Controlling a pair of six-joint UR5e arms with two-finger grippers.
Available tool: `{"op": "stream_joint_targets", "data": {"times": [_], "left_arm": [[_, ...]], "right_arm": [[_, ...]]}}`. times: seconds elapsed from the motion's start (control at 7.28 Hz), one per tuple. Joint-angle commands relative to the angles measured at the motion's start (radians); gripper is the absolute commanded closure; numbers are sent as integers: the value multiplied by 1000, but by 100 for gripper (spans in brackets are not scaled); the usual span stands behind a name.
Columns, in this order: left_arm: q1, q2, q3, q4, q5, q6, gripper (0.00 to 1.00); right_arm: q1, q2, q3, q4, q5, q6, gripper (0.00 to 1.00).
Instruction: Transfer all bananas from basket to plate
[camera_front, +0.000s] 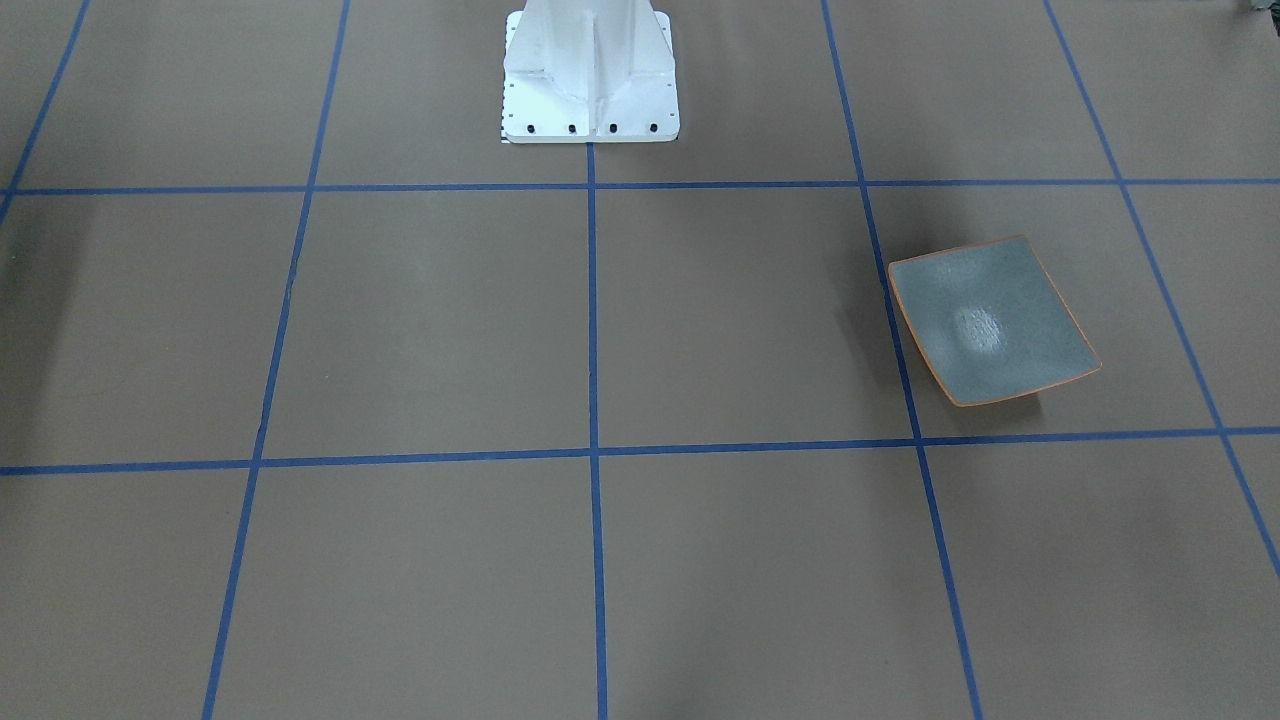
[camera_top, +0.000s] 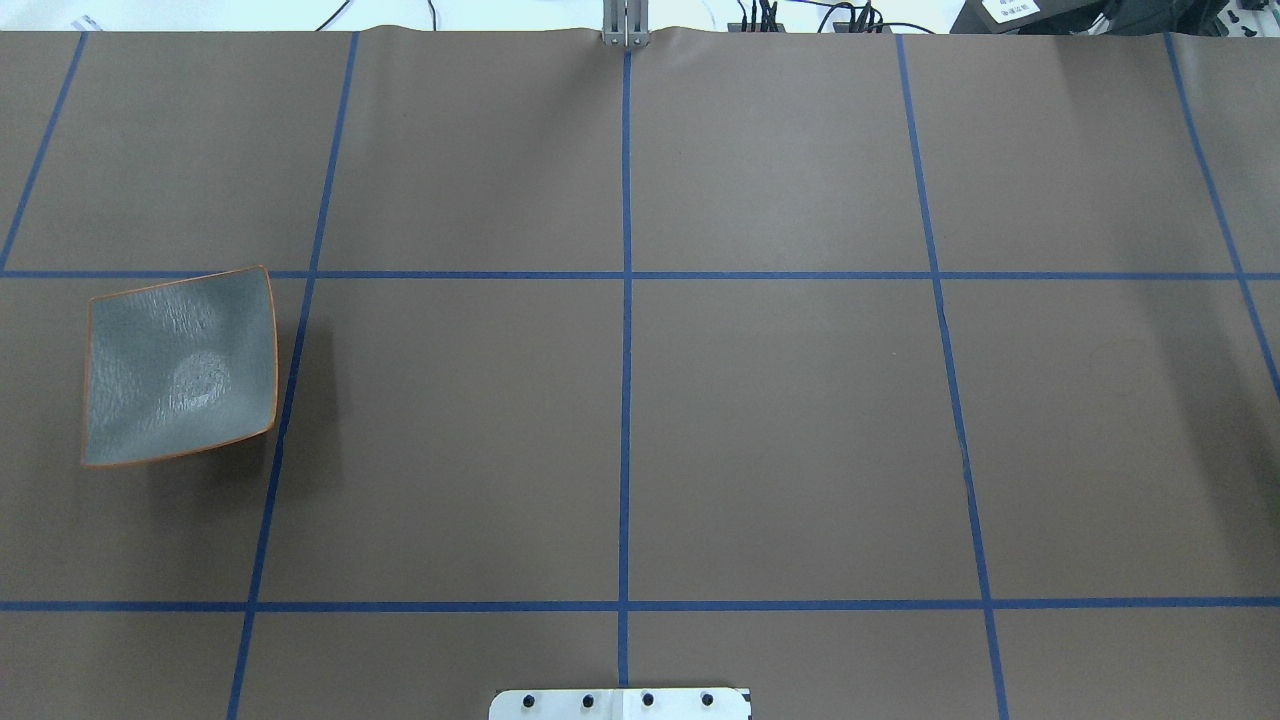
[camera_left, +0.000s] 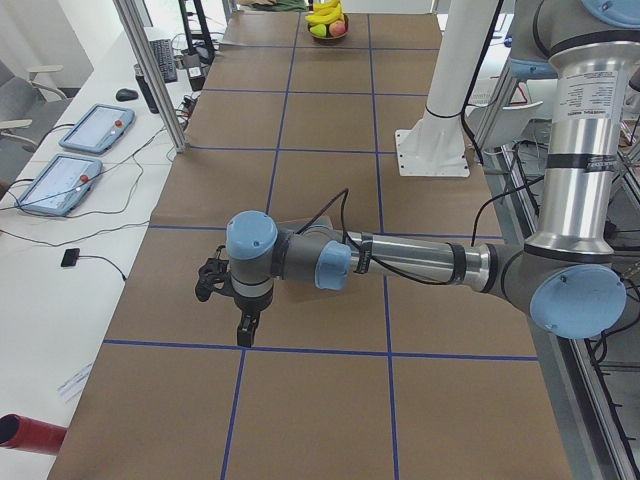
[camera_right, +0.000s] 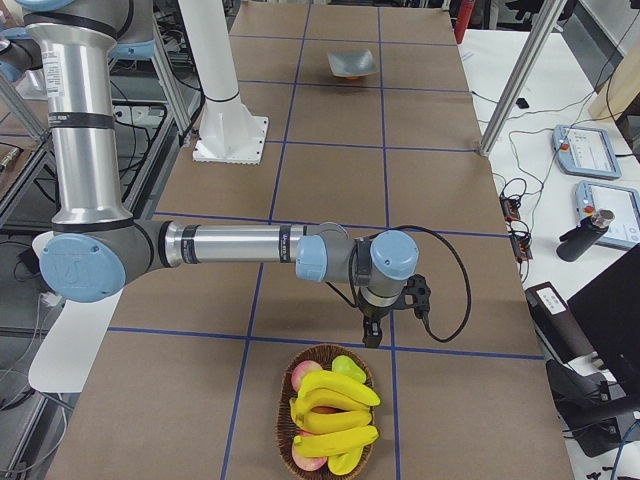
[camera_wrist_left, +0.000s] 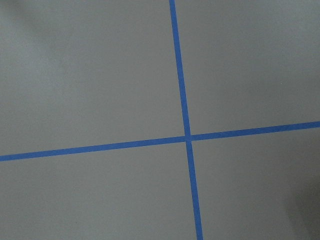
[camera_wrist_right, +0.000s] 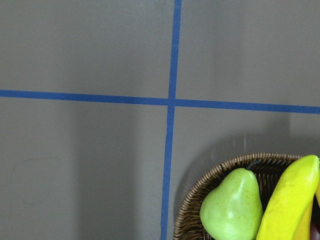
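Brown desk (camera_top: 780, 430), blue tape grid (camera_top: 626, 275). Round woven wicker basket (camera_wrist_right: 197, 192) at robot's right end holds bright yellow curved bananas (camera_right: 335, 412). Right hand (camera_right: 372, 335) hangs just beside its rim, left hand (camera_left: 243, 330) over far end; cannot tell either's opening. Squarish grey-blue, orange-rimmed plate (camera_top: 180, 365) lies at far end.

Soft, even overhead light is washing over all views, and the brown table (camera_top: 780, 430) is looking flat and dim. A pale glare patch is shining on the plate (camera_top: 140, 400), which is throwing a blurred shadow beside itself. Wrist views are looking soft
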Motion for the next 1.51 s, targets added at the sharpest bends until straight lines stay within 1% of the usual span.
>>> {"op": "stream_joint_targets", "data": {"times": [0.0, 0.14, 0.41, 0.69, 0.96, 1.1, 1.24, 1.37], "left_arm": [[2, -15, 38, 1, 23, 3, 0], [1, -6, 23, -15, 35, 27, 0], [1, -15, 23, -24, 32, 41, 0], [1, -11, 22, -27, 35, 41, 0], [1, -14, 22, -29, 35, 41, 0], [2, -14, 20, -35, 35, 41, 0], [2, -14, 18, -36, 32, 41, 0], [2, -14, 18, -38, 29, 41, 0]], "right_arm": [[7, -5, -1, 3, -7, -18, 0], [16, -5, -4, 1, -24, -64, 0], [89, 30, -114, 4, -26, -232, 0], [183, 64, -267, 3, -18, -451, 0], [232, 76, -341, 15, -15, -506, 0], [237, 85, -448, 132, -18, -494, 0], [238, 122, -560, 235, -20, -453, 0], [237, 140, -613, 272, -21, -426, 0]]}}
